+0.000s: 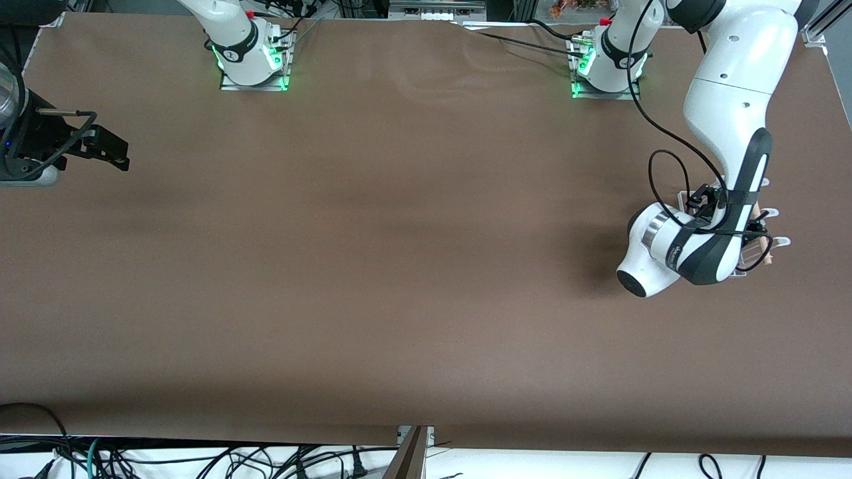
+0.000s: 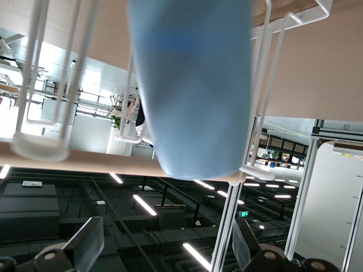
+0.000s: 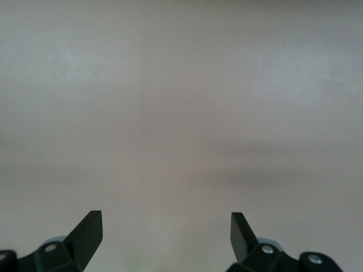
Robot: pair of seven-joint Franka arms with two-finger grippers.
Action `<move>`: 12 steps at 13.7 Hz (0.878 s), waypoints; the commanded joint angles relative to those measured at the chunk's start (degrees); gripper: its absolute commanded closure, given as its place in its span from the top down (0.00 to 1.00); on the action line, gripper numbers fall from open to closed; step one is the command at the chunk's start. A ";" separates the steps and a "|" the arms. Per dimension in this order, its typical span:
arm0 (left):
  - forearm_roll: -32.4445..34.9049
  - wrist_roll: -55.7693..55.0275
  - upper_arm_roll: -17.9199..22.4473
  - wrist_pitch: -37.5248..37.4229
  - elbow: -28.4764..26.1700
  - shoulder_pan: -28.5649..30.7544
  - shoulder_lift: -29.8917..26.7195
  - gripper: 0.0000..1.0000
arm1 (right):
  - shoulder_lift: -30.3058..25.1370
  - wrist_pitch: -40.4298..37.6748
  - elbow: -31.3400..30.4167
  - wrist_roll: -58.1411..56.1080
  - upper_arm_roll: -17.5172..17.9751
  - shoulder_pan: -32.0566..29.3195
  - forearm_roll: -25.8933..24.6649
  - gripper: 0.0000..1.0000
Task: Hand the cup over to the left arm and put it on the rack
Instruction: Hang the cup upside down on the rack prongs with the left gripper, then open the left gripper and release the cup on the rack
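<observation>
In the left wrist view the light-blue cup [image 2: 193,85] sits among the white wire prongs of the rack [image 2: 265,85], against its wooden dowel [image 2: 85,161]. My left gripper [image 2: 164,245] is open just off the cup, fingers wide apart with nothing between them. In the front view the left arm [image 1: 672,249] bends low over the rack [image 1: 777,241] at its own end of the table and hides the cup. My right gripper [image 1: 120,154] waits open over the table at the right arm's end; the right wrist view shows the gripper [image 3: 165,228] with only bare table below.
The brown table [image 1: 399,266] spreads between the two arms. The left arm's black cable loop [image 1: 655,179] hangs beside the rack. Both arm bases [image 1: 253,60] stand along the table edge farthest from the front camera.
</observation>
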 commanded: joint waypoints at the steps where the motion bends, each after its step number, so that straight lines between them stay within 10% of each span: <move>1: -0.06 -0.43 -0.26 -0.55 0.49 0.08 -0.35 1.00 | -0.60 -0.83 0.36 -0.74 0.11 -0.31 0.00 1.00; 12: -31.58 -9.11 -0.26 8.13 12.44 2.36 -9.48 1.00 | -0.43 -0.83 0.36 -0.66 0.11 -0.40 0.69 1.00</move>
